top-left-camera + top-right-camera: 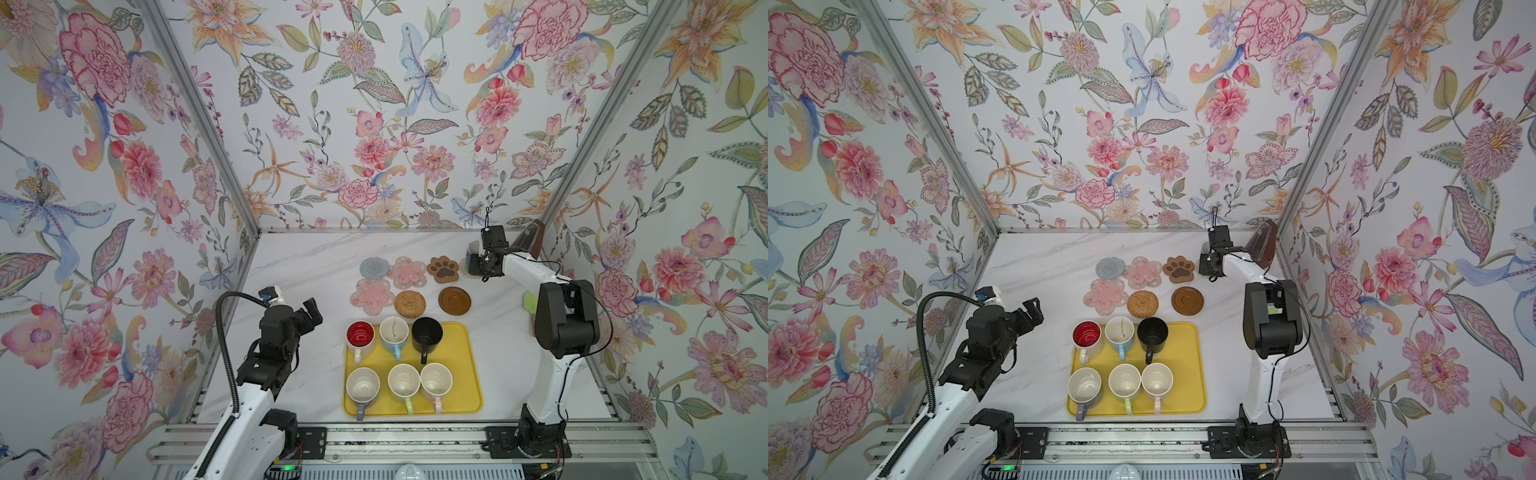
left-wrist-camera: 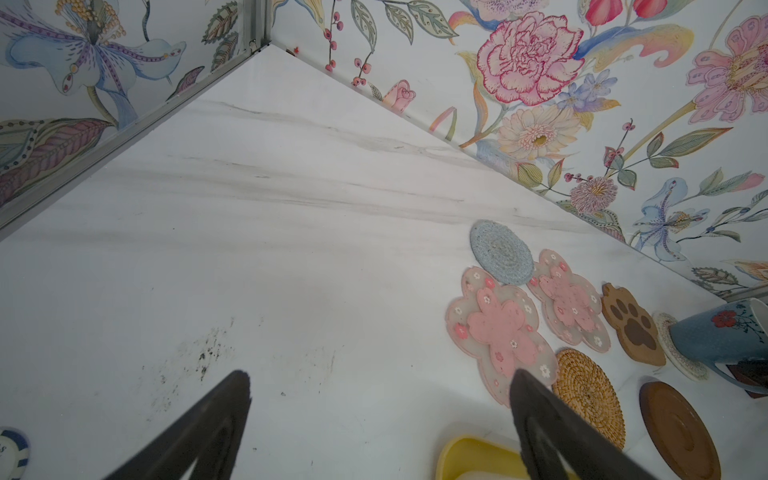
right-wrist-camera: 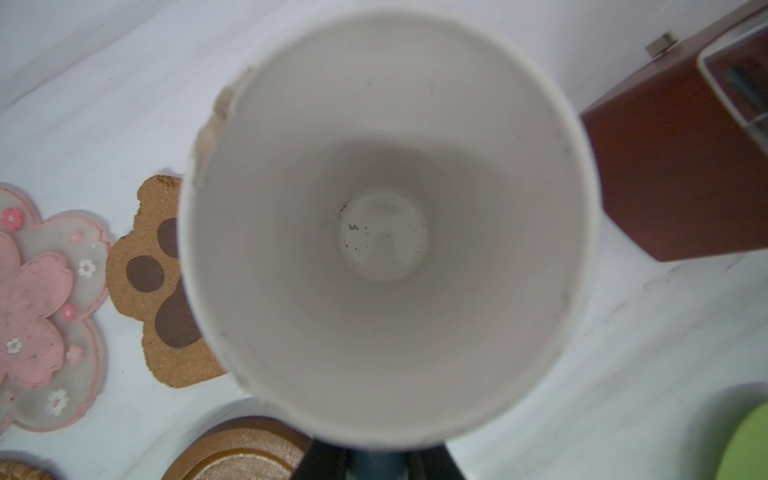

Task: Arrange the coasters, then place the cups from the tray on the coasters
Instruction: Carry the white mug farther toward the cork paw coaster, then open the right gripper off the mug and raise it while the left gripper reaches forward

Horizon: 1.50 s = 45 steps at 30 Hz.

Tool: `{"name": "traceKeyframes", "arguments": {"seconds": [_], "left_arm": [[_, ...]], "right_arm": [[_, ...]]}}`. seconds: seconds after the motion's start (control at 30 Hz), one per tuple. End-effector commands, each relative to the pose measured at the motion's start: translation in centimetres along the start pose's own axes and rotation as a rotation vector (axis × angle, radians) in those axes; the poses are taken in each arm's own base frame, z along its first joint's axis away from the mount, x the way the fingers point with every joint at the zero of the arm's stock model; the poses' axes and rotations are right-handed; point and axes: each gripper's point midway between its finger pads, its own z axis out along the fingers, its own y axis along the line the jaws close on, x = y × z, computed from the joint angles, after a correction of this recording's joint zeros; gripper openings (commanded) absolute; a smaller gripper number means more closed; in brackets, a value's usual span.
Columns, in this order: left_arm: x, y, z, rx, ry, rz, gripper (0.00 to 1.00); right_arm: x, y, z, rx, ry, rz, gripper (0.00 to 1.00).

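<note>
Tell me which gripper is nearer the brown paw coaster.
Right. The right gripper is at the blue mug beside the paw coaster; the left gripper hangs far off, left of the tray.

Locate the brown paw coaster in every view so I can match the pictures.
In a top view: paw coaster in the far row, just beyond the wooden disc.
In a top view: same place, beyond the wooden disc.
Left wrist: between a pink flower coaster and the blue cup.
Right wrist: partly hidden behind the rim of the blue cup.
Shared landmark: the wooden disc, beside it in all four.
</note>
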Motion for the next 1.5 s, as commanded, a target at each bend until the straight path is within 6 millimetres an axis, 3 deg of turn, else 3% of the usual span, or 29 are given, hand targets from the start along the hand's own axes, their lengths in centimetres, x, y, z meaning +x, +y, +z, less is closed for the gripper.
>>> {"name": "traceKeyframes", "arguments": {"seconds": [0.0, 0.27, 0.4, 0.53, 0.77, 0.93, 1.07, 1.1, 1.2, 1.47], "left_arm": [[-1.1, -0.3, -0.3, 0.003, -0.013, -0.006, 0.99], [-2.3, -1.3, -0.3, 0.025, -0.016, 0.025, 0.99], [-2.9, -2.4, 0.2, 0.053, 0.002, 0.048, 0.99], [-2.9, -3.3, 1.8, 0.05, 0.059, 0.076, 0.99], [-3.5, -7.7, 5.8, 0.168, 0.148, 0.067, 0.99], [-3.1, -11.8, 9.4, 0.242, 0.208, 0.072, 0.99], [-2.0, -15.3, 12.3, 0.272, 0.266, 0.105, 0.99], [-0.8, -15.6, 13.7, 0.261, 0.303, 0.112, 0.99], [0.5, -17.4, 15.8, 0.275, 0.35, 0.116, 0.99], [3.7, -21.3, 19.2, 0.313, 0.43, 0.124, 0.99]], "right_arm": [[-1.4, 0.4, -0.8, -0.027, -0.056, 0.015, 0.34], [-2.6, 0.1, -3.9, -0.031, -0.124, 0.068, 0.64], [-2.9, -0.7, -6.8, -0.016, -0.181, 0.1, 0.87], [-2.2, -1.4, -10.4, -0.017, -0.238, 0.126, 0.99], [2.1, -2.7, -16.3, -0.043, -0.297, 0.175, 0.99], [5.7, -3.4, -19.0, -0.055, -0.301, 0.2, 0.99], [7.9, -3.8, -20.2, -0.059, -0.29, 0.213, 0.99], [8.3, -4.0, -20.3, -0.055, -0.284, 0.216, 0.99], [9.4, -4.3, -20.7, -0.049, -0.274, 0.216, 0.99], [11.3, -4.1, -20.3, -0.07, -0.233, 0.228, 0.99]]}}
